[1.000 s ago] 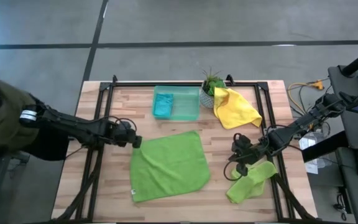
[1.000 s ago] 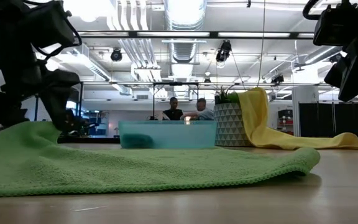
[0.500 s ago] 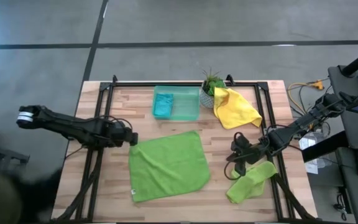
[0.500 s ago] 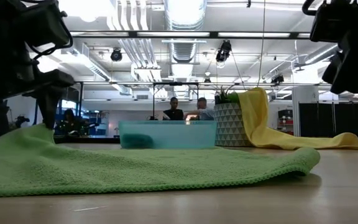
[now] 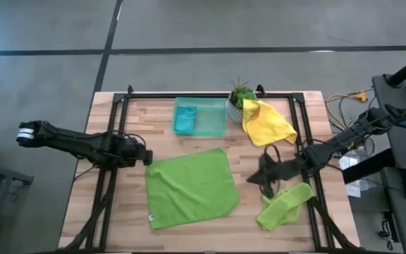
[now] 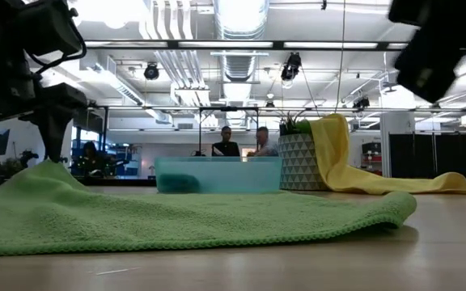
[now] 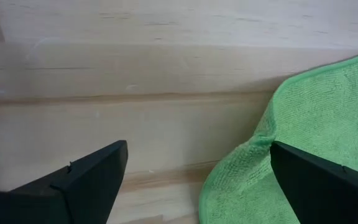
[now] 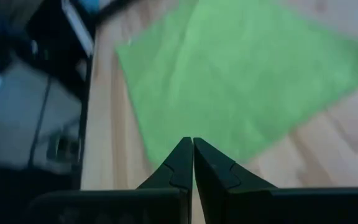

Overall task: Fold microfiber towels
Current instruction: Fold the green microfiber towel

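Large lime green microfiber towel (image 5: 191,186) lies spread flat mid-surface, ready, I judge, for a first fold. My left pincer (image 5: 144,156) sits low at its far-left corner, jaws wide apart and empty; the wrist view shows the corner (image 7: 263,140) between the two fingers (image 7: 86,177), just ahead of them. I read this as lining up to pinch that corner.

My right pincer (image 5: 254,179) hangs just off the towel's right edge, jaws pressed together, holding nothing.

Second lime green cloth (image 5: 285,205) lies crumpled near the front right. Yellow cloth (image 5: 265,122) is draped against the potted plant (image 5: 239,99). Teal-blue cloth (image 5: 184,118) rests inside the translucent green plastic tray (image 5: 213,117).
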Available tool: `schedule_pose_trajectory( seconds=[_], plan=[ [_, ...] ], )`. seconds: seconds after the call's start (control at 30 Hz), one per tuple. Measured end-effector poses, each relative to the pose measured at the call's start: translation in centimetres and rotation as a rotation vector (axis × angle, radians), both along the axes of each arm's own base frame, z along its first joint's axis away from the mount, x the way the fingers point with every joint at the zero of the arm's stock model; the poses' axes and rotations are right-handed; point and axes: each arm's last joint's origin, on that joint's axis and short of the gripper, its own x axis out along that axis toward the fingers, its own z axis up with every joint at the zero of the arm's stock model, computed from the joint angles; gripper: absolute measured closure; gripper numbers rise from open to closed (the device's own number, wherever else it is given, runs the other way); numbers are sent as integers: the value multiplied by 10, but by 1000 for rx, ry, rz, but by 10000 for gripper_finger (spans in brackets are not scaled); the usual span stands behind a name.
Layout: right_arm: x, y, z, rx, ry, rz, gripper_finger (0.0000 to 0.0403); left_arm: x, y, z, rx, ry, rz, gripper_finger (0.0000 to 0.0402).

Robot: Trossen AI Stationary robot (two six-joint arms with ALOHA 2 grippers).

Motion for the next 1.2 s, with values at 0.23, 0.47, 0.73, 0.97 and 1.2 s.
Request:
schedule_pose_trajectory(
  seconds=[0.23,0.47,0.73,0.97,1.2],
  plan=[
    [53,-41,-26,33,17,-23,394,-3,0,-6,0,10,-1,26],
    [114,-48,-73,80,139,56,394,-4,0,-1,-3,-28,3,26],
    [157,-42,-110,89,266,61,394,-13,3,11,21,-169,75,26],
    [172,-40,-110,91,283,65,394,-27,7,23,68,-323,184,26],
    [173,-40,-113,71,347,63,394,-46,11,37,112,-538,259,26]
  ],
)
